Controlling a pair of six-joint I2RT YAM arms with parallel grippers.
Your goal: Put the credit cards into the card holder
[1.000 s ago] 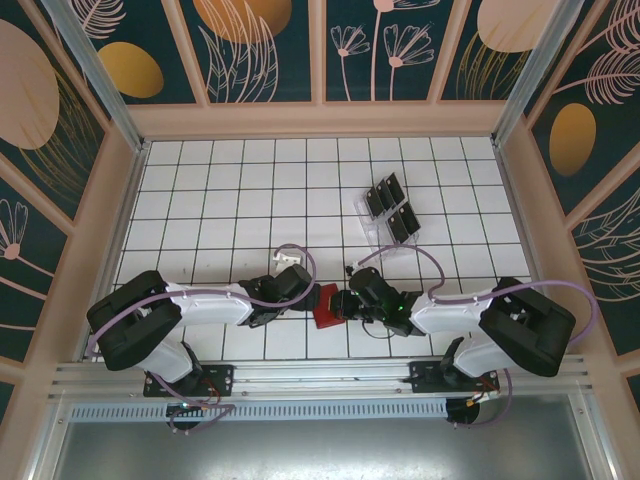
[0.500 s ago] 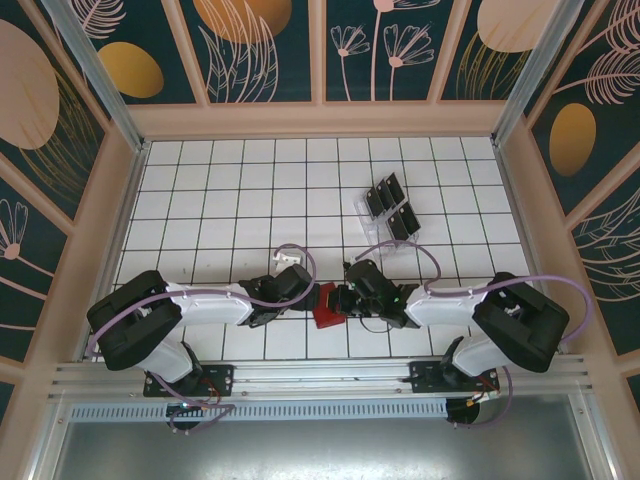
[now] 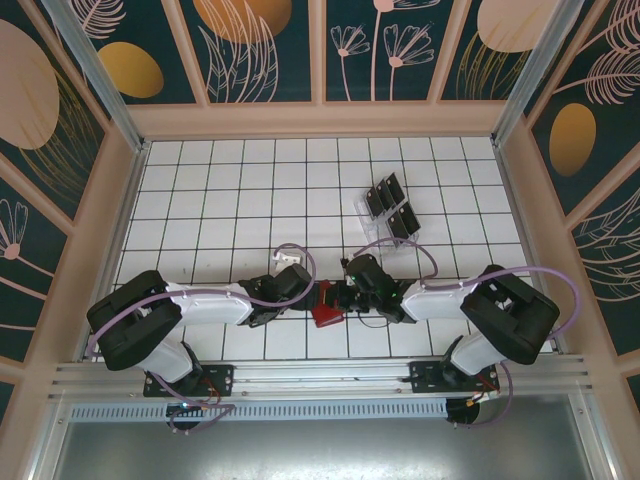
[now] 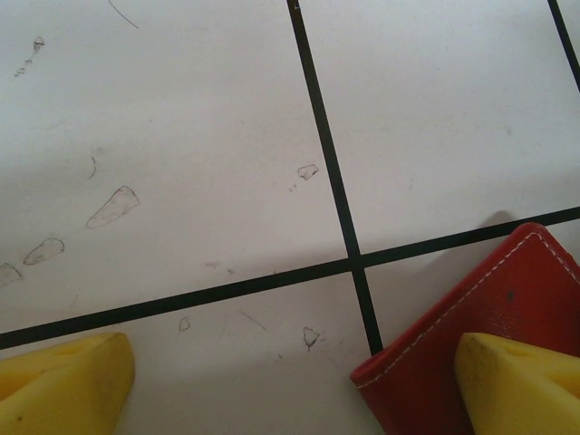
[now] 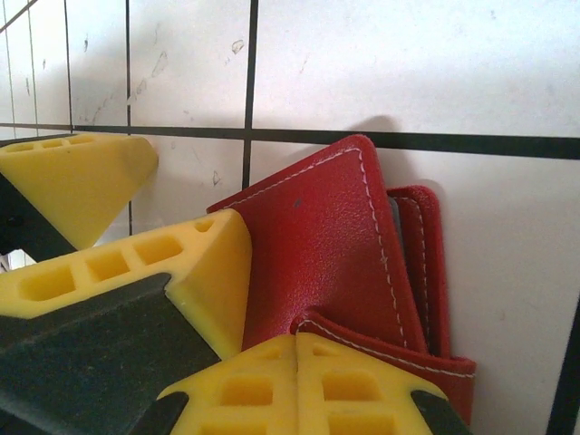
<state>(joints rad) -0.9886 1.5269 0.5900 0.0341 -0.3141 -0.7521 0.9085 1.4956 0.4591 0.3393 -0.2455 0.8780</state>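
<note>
Pinning the small red stitched folding wallet (image 5: 335, 245) with spread-open left gripper (image 4: 290, 362); nudging closed right gripper (image 5: 297, 349) under its flap (image 5: 385, 352), gently.

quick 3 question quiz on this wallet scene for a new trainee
1. True or false: all the credit cards are already inside the red card holder.
2. Where does the card holder lie? A: between the left gripper and the right gripper, near the arm bases. B: against the back wall. C: in the far left corner.
3. Fill in: the left gripper's jaws stand ___, with one yellow finger on the card holder.

Key: 1 false, black cards stand in the clear slotted tray; 2 A; 3 open.
</note>
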